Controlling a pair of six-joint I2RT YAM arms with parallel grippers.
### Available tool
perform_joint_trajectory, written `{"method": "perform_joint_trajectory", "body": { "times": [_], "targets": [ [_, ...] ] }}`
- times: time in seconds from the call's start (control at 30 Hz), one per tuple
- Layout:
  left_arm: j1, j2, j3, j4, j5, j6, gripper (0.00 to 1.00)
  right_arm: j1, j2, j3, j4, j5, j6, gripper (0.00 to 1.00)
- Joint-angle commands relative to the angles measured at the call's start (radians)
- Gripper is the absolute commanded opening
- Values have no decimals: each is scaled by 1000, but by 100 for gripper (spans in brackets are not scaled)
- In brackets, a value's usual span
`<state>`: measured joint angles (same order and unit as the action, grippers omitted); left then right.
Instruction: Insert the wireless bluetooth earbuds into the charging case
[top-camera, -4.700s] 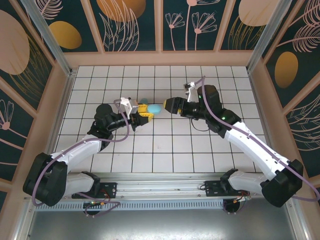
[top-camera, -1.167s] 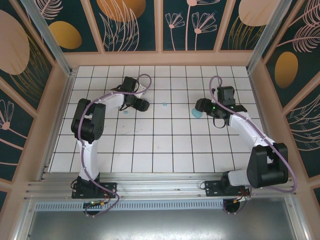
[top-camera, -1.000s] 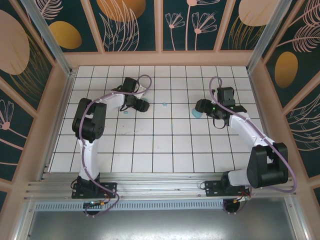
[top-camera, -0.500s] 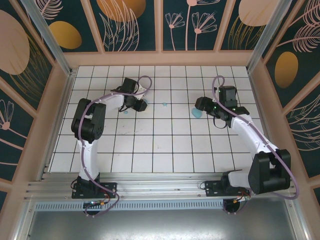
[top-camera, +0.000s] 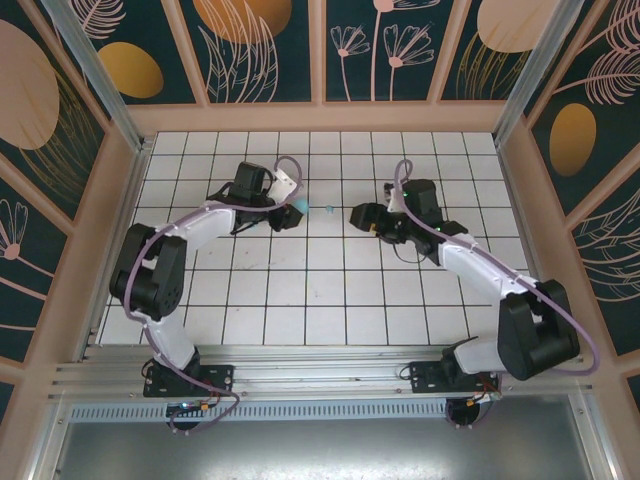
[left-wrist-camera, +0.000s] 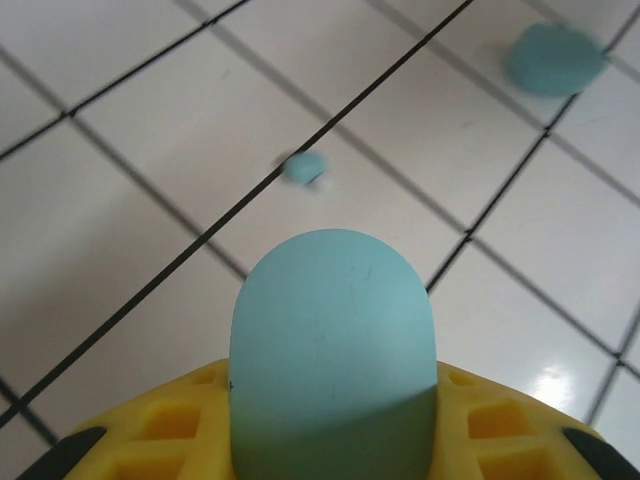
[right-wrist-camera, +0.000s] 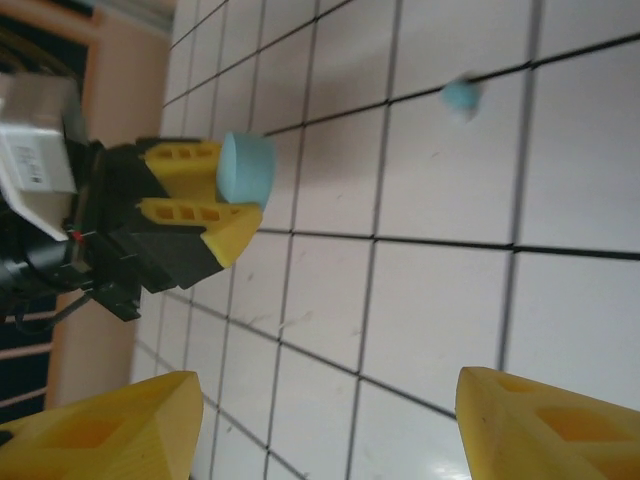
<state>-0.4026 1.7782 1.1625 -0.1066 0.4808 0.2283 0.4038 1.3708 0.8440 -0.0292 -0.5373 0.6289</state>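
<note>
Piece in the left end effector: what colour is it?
Plain light blue. The piece shows best in the left wrist view.

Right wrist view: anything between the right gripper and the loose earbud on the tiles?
Nothing visible. Bare tile lies between the open right gripper and the earbud. The left gripper, shut on a blue case, sits off to the side of that line.

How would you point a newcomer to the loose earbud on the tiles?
On the white tiled table, look at its far half, between the left gripper and the right gripper. The left gripper's yellow fingers clamp a rounded light-blue piece; just past it the earbud lies loose by a dark grout line. It is a tiny light-blue speck, far smaller than the held piece.
</note>
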Motion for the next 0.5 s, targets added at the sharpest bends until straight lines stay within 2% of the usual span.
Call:
{"method": "perform_joint_trajectory", "body": {
  "times": [0.0,0.2,0.47],
  "targets": [
    [-64,-105,-30,40,58,23,21,35,14,44,127,-102,81,68],
    [-112,-206,-46,38,130,-17,21,76,8,76,128,-127,85,70],
    [-116,-283,-41,-14,186,-30,21,114,11,82,194,-134,130,72]
  ]
}}
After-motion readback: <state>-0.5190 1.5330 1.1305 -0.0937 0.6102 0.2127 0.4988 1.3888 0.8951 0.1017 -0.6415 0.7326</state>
